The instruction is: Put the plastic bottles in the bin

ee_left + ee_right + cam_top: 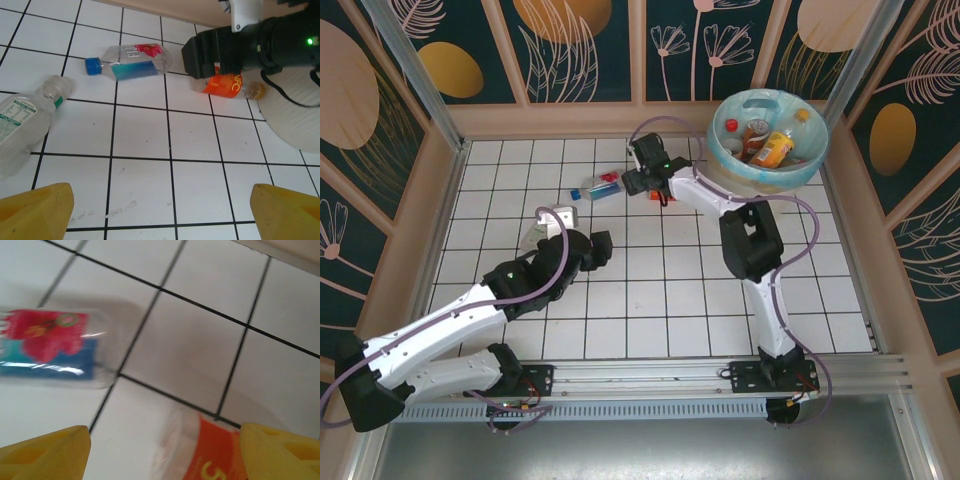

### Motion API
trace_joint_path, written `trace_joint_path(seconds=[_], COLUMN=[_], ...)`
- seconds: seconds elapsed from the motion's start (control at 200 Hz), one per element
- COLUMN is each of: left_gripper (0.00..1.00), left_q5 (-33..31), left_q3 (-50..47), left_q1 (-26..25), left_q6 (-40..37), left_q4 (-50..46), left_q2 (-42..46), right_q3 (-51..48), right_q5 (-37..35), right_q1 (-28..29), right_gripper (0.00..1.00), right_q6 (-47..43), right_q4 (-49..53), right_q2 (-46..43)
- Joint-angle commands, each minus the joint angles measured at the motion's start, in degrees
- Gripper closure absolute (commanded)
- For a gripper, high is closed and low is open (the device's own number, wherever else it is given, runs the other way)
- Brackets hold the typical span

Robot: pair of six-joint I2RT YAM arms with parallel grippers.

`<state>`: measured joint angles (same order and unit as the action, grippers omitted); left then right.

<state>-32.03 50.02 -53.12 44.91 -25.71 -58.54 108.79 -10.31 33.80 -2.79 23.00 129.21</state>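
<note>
At the 1 o'clock corner of the tiled counter (pixel 650 300), seen from above, stands the bin (pixel 817 160), its pale blue liner showing at the rim. Several bottles lie inside it, among them an orange bottle (pixel 776 150) and a brown bottle (pixel 757 133).

Three more bottles lie on their sides on the counter. A blue-capped bottle (pixel 598 187) with a red flower and blue label rests toward 11 o'clock from the counter's middle. Just beside it at its 3 o'clock is an orange-labelled bottle (pixel 227 86), its gold cap pointing toward the bin's wall. A clear bottle (pixel 25 125) with a white and green label lies at about 8 o'clock from the blue-capped one, near the tip of the left arm (pixel 450 330).

The right arm (pixel 750 240) reaches to 11 o'clock, its wrist over the orange-labelled bottle. In the right wrist view the right fingers (pixel 45 450) are spread wide, with that bottle's orange label between them at the lower edge; the picture is blurred and I cannot tell whether either finger touches it.

The left fingers (pixel 35 207) are also wide apart, holding nothing, above bare tiles, with the clear bottle at their 10 o'clock.
</note>
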Motion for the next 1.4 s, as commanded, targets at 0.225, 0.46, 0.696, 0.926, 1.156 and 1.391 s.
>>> trace_joint_path(seconds=[0.225,0.46,0.696,0.926,1.156,1.391], left_gripper=[0.08,0.08,0.08,0.08,0.08,0.08], left_q5=[2.26,2.26,2.54,3.03,3.61,4.40], left_q3=[-1.09,-1.41,-1.42,-0.79,-0.25,-1.01], left_q1=[0.73,0.80,0.78,0.83,0.82,0.76], left_q6=[-2.09,-2.10,-1.84,-1.85,-2.31,-2.46], left_q4=[4.76,5.66,6.29,6.66,7.50,9.08], left_q2=[-4.54,-4.74,-4.12,-4.50,-5.34,-5.44], right_q3=[4.99,-0.59,-13.30,-24.98,-34.23,-47.43], right_q5=[-2.28,2.84,5.02,5.79,4.42,-3.77], right_q1=[-4.77,-4.20,-1.69,1.46,2.06,3.12], right_gripper=[0.17,0.18,0.18,0.19,0.11,0.11], right_q6=[5.36,6.78,8.02,9.64,11.47,21.07], right_q4=[8.42,9.71,6.75,3.60,0.71,-3.65], right_q2=[4.76,2.39,-7.58,-20.80,-29.98,-41.05])
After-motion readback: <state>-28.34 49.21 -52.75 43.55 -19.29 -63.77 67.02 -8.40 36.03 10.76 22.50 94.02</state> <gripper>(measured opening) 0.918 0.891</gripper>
